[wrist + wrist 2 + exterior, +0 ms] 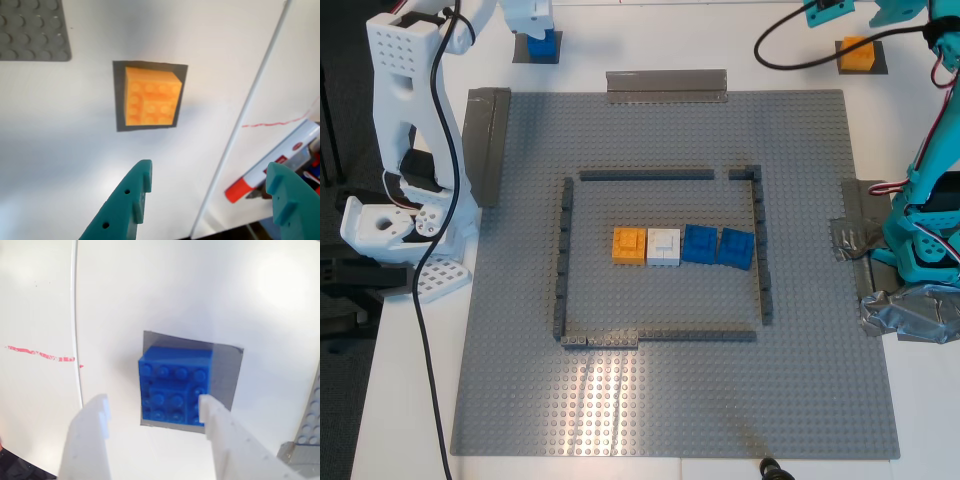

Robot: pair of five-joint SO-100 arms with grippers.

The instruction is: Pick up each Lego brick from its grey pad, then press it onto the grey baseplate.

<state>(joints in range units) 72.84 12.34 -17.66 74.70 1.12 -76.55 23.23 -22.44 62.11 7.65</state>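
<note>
An orange Lego brick (pixel 151 96) sits on its grey pad (pixel 119 95); it shows at the exterior view's top right (pixel 856 52). My first gripper (pixel 210 197), teal, is open and hangs above it, apart from it. A blue Lego brick (pixel 175 385) sits on its grey pad (pixel 226 375), at the exterior view's top left (pixel 542 45). My second gripper (pixel 152 407), white, is open; the brick lies between its fingers, close to one finger (pixel 212 412). The grey baseplate (pixel 660 400) bears a dark-grey frame (pixel 562 260) around an orange brick (pixel 629 245), a white brick (pixel 663 246) and two blue bricks (pixel 717 246).
Grey tape strips lie along the baseplate's far edge (pixel 667 85) and its left edge (pixel 488 140) in the exterior view. Crumpled tape (pixel 910 310) holds the teal arm's base. A black cable (pixel 430 250) hangs by the white arm. A red-capped marker (pixel 270 170) lies near the first gripper.
</note>
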